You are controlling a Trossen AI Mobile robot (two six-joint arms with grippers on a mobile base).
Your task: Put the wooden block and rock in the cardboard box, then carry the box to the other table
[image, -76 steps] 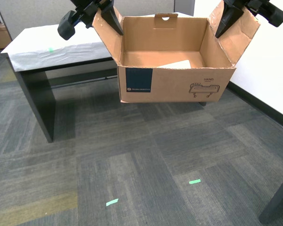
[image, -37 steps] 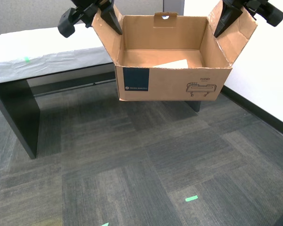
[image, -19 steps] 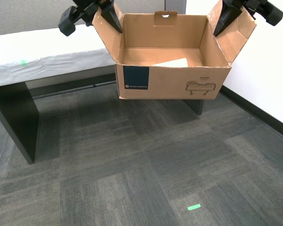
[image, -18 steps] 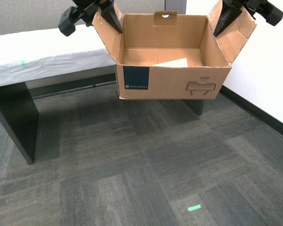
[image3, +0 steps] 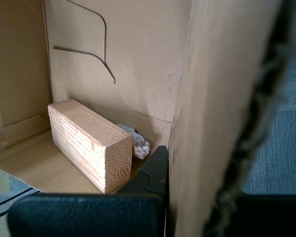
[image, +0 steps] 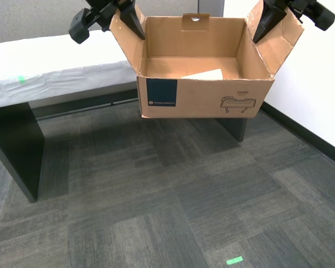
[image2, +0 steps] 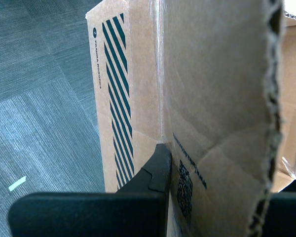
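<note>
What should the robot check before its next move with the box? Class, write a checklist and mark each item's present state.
1. Wooden block inside the cardboard box: ok.
2. Rock inside, beside the block: ok.
3. My first hand clamped on a side flap: ok.
4. My second hand clamped on a side flap: ok.
5. Box held level: ok.
6. Box resting on the other table: not ok, it hangs in the air.
</note>
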